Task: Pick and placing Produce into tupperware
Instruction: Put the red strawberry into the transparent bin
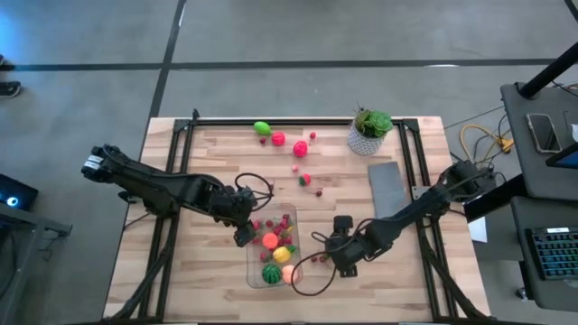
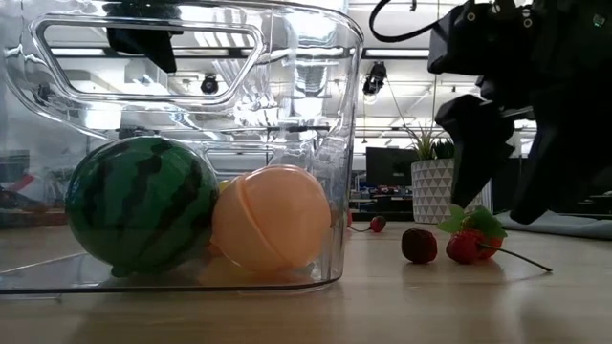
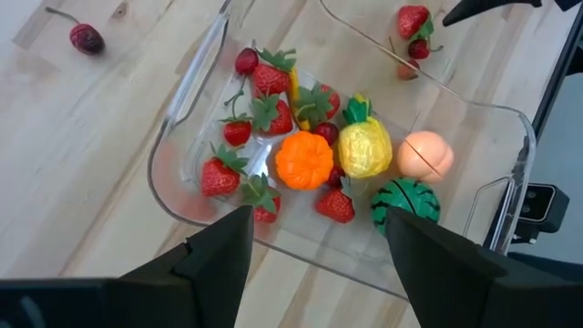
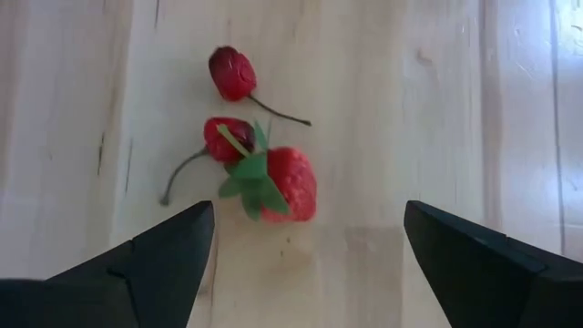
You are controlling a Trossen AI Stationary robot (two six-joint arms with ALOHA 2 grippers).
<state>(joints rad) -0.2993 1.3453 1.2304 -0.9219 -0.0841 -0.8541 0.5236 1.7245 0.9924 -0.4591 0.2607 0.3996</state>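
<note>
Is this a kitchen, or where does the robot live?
Probably not a kitchen: it looks like a robot lab or workshop. The wooden table stands on a bare concrete floor, a keyboard sits on a side desk, and the low view shows a big open room with ceiling lights behind.

One clear tupperware [image 3: 187,100] holding one watermelon [image 3: 405,199], one peach [image 3: 425,155], one orange [image 3: 305,160], one yellow pineapple [image 3: 363,146] and several strawberries [image 3: 272,76]; one strawberry [image 4: 287,184] and two cherries [image 4: 232,73] among other loose fruit on the bench [image 4: 383,109]
</note>
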